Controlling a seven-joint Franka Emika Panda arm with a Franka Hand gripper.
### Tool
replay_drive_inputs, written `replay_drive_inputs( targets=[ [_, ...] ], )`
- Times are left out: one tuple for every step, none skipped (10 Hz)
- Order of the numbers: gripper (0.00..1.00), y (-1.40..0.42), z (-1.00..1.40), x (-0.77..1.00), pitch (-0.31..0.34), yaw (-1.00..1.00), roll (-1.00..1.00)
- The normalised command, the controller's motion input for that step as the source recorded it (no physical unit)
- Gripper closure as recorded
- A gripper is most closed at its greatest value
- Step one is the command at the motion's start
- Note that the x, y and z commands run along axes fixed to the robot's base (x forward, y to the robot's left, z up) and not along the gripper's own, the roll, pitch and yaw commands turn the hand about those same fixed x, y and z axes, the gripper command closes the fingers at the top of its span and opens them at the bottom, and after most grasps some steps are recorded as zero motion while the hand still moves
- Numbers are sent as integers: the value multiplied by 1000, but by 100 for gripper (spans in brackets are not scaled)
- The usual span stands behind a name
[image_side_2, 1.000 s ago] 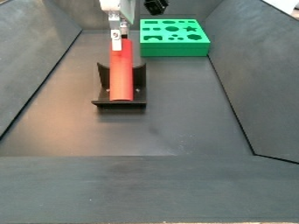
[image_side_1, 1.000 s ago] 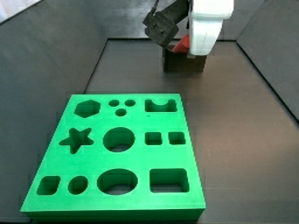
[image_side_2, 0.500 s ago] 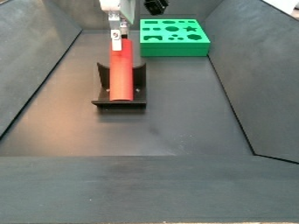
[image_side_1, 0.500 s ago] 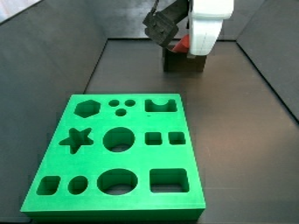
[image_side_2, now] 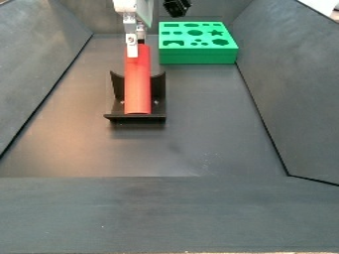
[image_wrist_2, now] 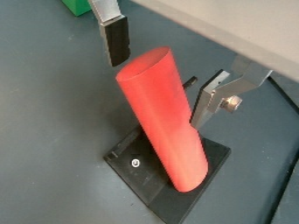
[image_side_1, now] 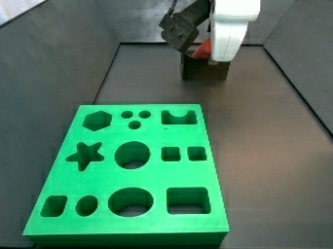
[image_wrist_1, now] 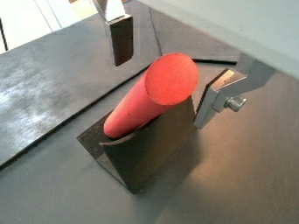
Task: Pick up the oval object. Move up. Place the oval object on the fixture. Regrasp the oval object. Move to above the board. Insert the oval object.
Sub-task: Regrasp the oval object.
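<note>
- The oval object point(image_wrist_1: 149, 96) rests in the fixture point(image_wrist_1: 146, 153); placing looks done.
- My gripper point(image_wrist_2: 163, 74) straddles its top, fingers apart, gripping nothing (regrasp pending).
- The board point(image_side_1: 130, 170) awaits insertion.

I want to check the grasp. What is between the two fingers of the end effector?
The upper end of the oval object lies between the fingers of the end effector, not touching either, in both wrist views.

Both wrist views look down from very near at the oval object point(image_wrist_1: 149, 98) in the fixture point(image_wrist_1: 146, 153). A side view looks over the board point(image_side_1: 130, 175) toward the gripper point(image_side_1: 196, 44). A side view faces the opposite way, so the fixture point(image_side_2: 135, 111) is near and the board point(image_side_2: 196, 42) far.
</note>
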Motion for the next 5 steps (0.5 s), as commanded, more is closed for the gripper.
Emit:
replay_drive_inputs(
  targets=[
    [0, -9, 8, 77, 219, 52, -50],
    [0, -9, 8, 77, 219, 52, -50],
    [0, -9, 8, 77, 219, 52, -50],
    [0, -9, 8, 77, 219, 52, -50],
    [0, -9, 8, 77, 219, 52, -50]
  ],
)
